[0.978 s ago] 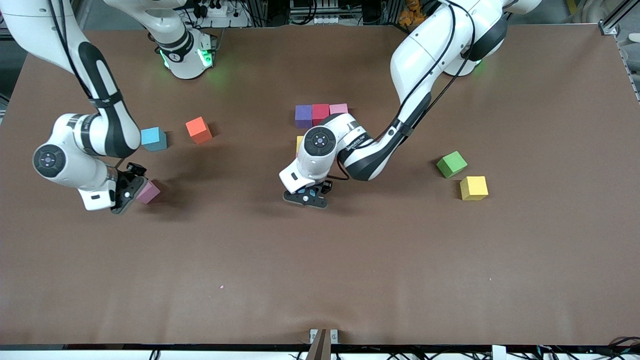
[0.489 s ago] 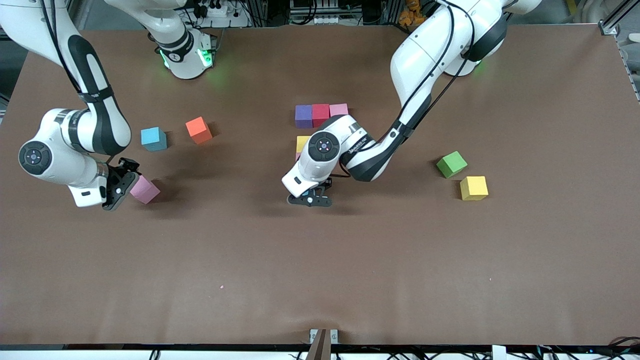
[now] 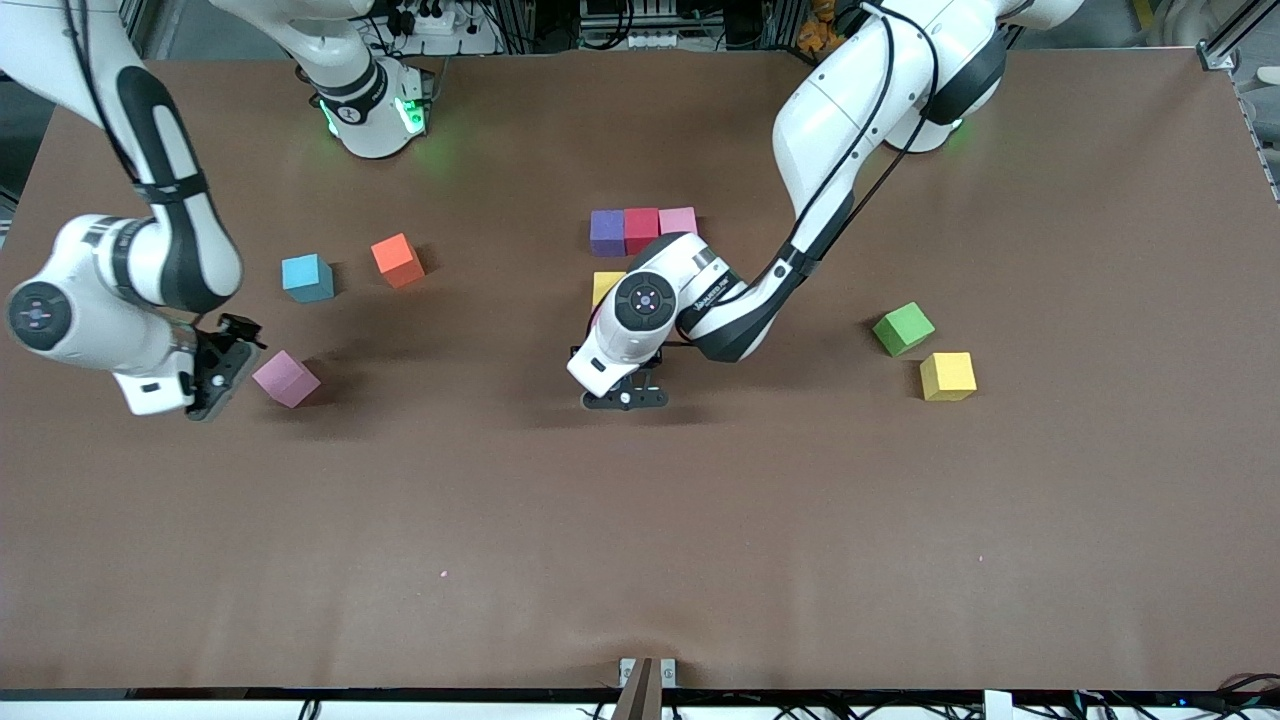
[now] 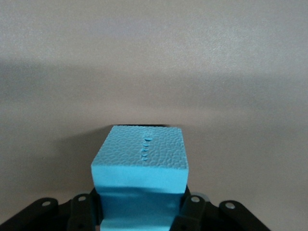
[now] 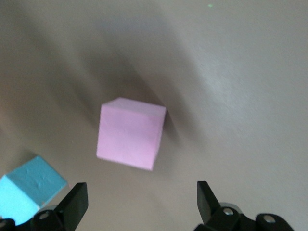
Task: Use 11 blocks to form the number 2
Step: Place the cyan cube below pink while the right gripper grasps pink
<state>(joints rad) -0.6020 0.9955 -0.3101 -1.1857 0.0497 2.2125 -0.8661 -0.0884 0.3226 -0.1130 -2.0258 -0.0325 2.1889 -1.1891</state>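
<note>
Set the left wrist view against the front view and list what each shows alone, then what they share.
Left wrist view only: a light blue cube clamped in the left gripper.

Front view only: the purple, red and pink cube row, a yellow cube beside the left arm, the green cube, and the open right gripper by a loose pink cube.

Both: the brown table and the left gripper.

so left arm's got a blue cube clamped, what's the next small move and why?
Probably lower it and release. The left gripper is shut on the light blue cube just nearer the front camera than the partly built digit, whose purple, red and pink top row and yellow cube show. The right gripper is open beside the loose pink cube.
</note>
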